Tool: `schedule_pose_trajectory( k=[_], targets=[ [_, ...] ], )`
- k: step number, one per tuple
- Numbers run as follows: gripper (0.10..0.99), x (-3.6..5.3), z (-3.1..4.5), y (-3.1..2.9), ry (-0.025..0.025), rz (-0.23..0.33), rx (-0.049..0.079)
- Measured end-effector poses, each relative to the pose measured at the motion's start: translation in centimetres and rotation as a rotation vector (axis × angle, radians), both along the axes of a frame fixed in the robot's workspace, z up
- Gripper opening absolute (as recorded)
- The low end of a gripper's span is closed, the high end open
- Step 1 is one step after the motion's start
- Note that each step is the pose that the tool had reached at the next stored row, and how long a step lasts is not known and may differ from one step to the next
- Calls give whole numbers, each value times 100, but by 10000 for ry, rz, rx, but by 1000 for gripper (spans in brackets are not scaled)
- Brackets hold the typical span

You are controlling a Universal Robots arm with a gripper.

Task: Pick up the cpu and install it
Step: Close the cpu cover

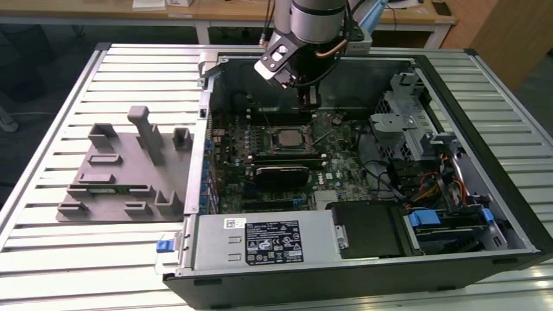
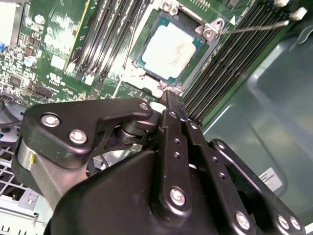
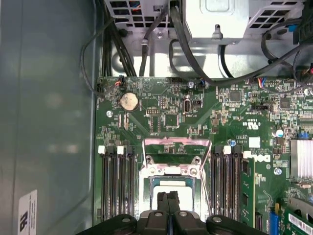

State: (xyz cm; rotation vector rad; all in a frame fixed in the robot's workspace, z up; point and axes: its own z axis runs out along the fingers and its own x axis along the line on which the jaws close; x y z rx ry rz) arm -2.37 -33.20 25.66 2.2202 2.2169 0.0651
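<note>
Scene: an open computer case (image 1: 346, 285) lies on its side on a slatted metal table (image 1: 52, 259), with the motherboard facing up.
Arm: it reaches into the case from 12 o'clock in the exterior view, and the gripper (image 1: 309, 103) hangs over the upper part of the board.
Fingers: in both wrist views the 2 black fingers (image 3: 163, 205) are pressed together along their length with nothing between them.
cpu: the silver-topped cpu (image 2: 168, 49) lies flat inside its socket on the board and is not held.
cpu from outside: in the exterior view the cpu (image 1: 288, 137) sits at about 7 o'clock from the fingertips, close by.
Gap: in the second wrist view the fingertips (image 2: 172, 98) sit just beside the socket's edge. I cannot tell whether they touch the board.
Socket frame: the metal frame (image 3: 171, 147) stands swung up off the chip, and a thin lever (image 2: 254, 27) juts out to the side.
Memory slots: dark rows (image 2: 225, 63) run along both sides of the socket.
Fixture: a grey plastic fixture (image 1: 121, 175) rests on the table at 9 o'clock from the case.
Power supply: a grey box (image 1: 259, 240) fills the case at 6 o'clock from the cpu.
Drive cage: metal brackets (image 1: 406, 123) stand at 3 o'clock from the cpu.
</note>
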Motion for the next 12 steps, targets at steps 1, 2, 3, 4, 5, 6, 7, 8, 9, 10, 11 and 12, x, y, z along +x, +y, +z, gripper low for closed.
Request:
schedule_pose_trajectory(
  k=[1, 2, 3, 4, 5, 6, 7, 8, 9, 10, 11, 12],
  targets=[
    [106, 15, 0, 0, 0, 0, 0],
    [106, 31, 0, 0, 0, 0, 0],
    [106, 47, 0, 0, 0, 0, 0],
    [106, 65, 0, 0, 0, -1, 0],
    [106, 83, 0, 0, 0, 0, 0],
    [106, 102, 0, 0, 0, 0, 0],
    [106, 123, 0, 0, 0, 0, 0],
    [106, 144, 0, 0, -1, 0, 0],
    [106, 167, 0, 0, 0, -1, 0],
    [106, 190, 0, 0, 0, -1, 0],
    [106, 212, 0, 0, 0, 1, 0],
    [106, 235, 0, 0, 0, 0, 0]
  ],
)
